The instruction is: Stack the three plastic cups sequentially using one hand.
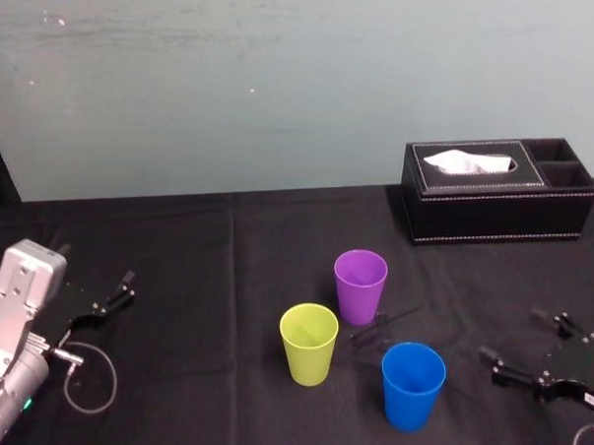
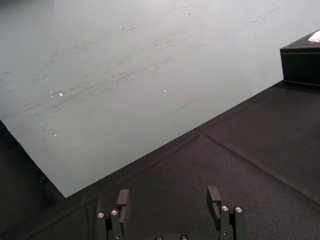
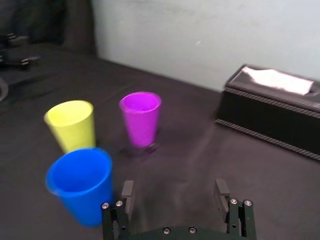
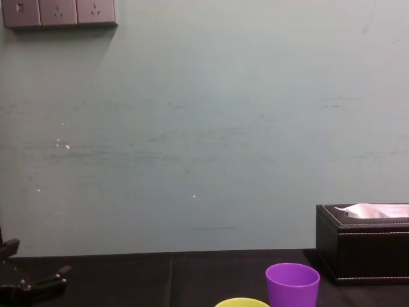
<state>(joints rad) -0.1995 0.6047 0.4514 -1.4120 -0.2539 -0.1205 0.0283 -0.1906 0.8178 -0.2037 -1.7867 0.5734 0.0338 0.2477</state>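
Well, the head view shows three cups standing upright and apart on the black cloth. The purple cup is at the back, the yellow cup is nearer and to its left, and the blue cup is nearest the robot. No cup sits inside another. The right gripper sits low on the right, near the blue cup. Its wrist view shows more: the fingers are wide apart and hold nothing. The left gripper sits far left, also spread wide and empty. The chest view adds sockets high on the pale wall. A black box stands at the back right.
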